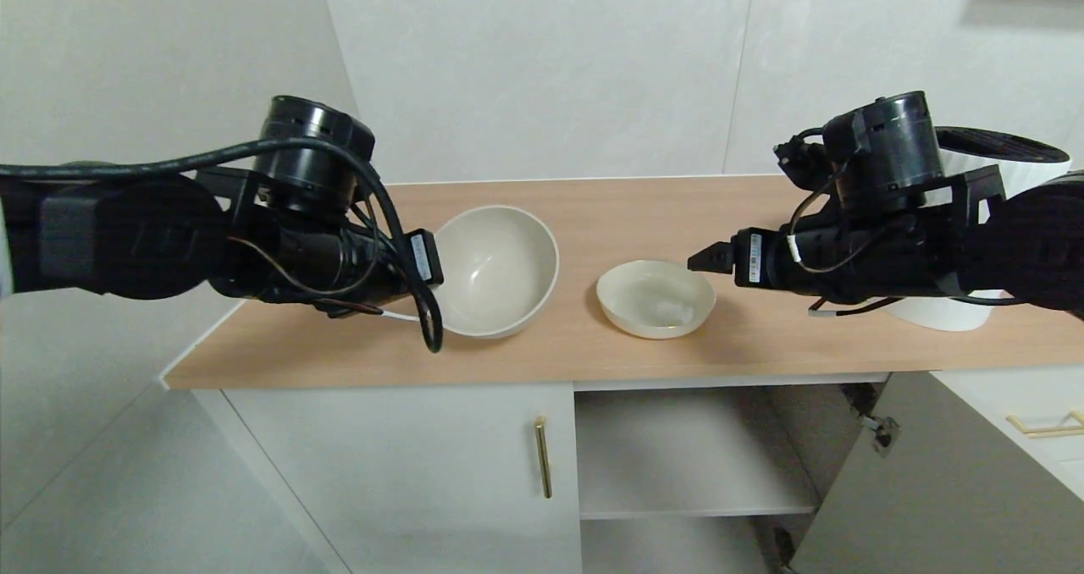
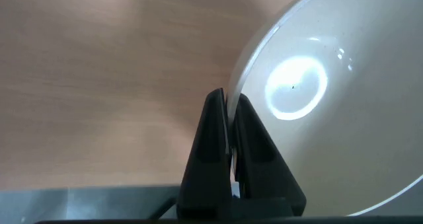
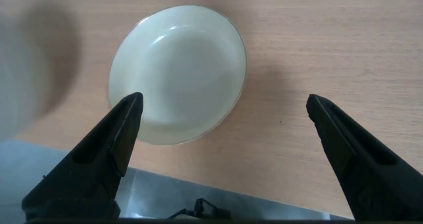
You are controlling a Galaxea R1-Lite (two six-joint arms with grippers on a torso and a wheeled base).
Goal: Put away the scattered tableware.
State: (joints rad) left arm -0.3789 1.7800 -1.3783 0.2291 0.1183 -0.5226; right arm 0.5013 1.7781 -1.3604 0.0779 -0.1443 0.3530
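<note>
A large cream bowl [image 1: 500, 261] is tilted above the wooden counter [image 1: 610, 210], its left rim pinched by my left gripper [image 1: 423, 273]. In the left wrist view the two black fingers [image 2: 215, 128] are shut on the rim of the large bowl [image 2: 317, 118]. A smaller shallow cream bowl [image 1: 656, 299] rests on the counter to its right. My right gripper [image 1: 707, 261] hovers open just right of and above the small bowl. In the right wrist view its fingers [image 3: 119, 138] stand wide apart.
A white ribbed container [image 1: 991, 218] stands at the counter's right, behind my right arm. Below the counter an open cabinet [image 1: 677, 455] shows a shelf, its door [image 1: 931, 472] swung out to the right. A closed door with a gold handle [image 1: 543, 457] lies left.
</note>
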